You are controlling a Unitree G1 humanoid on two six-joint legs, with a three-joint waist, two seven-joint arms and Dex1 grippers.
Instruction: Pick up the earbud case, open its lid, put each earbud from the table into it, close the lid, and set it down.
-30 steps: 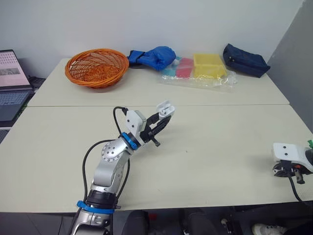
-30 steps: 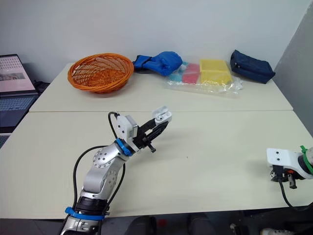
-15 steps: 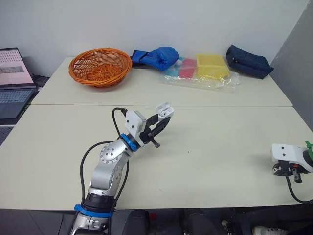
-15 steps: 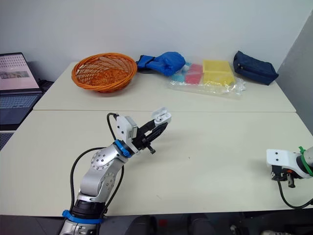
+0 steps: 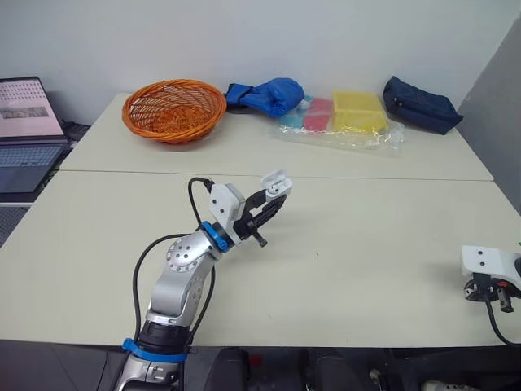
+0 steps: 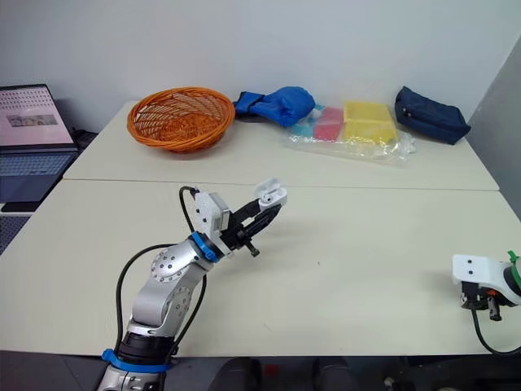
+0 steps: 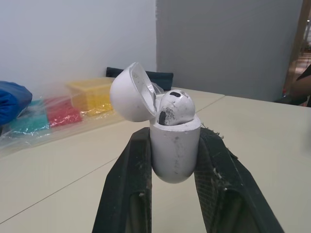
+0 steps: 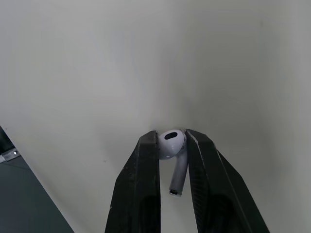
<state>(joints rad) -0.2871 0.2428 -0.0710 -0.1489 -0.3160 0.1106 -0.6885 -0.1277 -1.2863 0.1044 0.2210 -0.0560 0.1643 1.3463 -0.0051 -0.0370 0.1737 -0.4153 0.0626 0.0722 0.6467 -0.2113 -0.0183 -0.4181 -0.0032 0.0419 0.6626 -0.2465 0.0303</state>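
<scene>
Earbud case (image 5: 275, 185) sits at the tip of the left gripper (image 5: 271, 195) in the left eye view. It is held clear of the table (image 5: 366, 244) over its middle, on an arm reaching forward and to the right. The right gripper (image 5: 492, 292) is well apart, at the table's near right edge. Along the far side are an orange basket (image 5: 173, 110), a blue bundle (image 5: 264, 94), a clear plastic bag (image 5: 338, 122) holding yellow, red and teal boxes, and a dark blue pouch (image 5: 422, 103); a laptop (image 5: 28, 122) is off to the left. The right eye view gives the same layout. In the left wrist view the two black fingers (image 7: 127, 187) clamp the case's body from both sides, and the case stands upright with its long axis across the fingers. Its lid (image 7: 129, 92) is swung open and tilted to one side on the hinge, and a seated earbud (image 7: 176, 108) pokes its head out of the well. In the right wrist view that gripper's fingers (image 8: 146, 170) are narrowed onto a gripped earbud (image 8: 171, 141), pinching its head at the very tips. The stem runs back between the fingers toward the wrist, in line with them, with the table surface beyond; whether it touches the table I cannot tell.
</scene>
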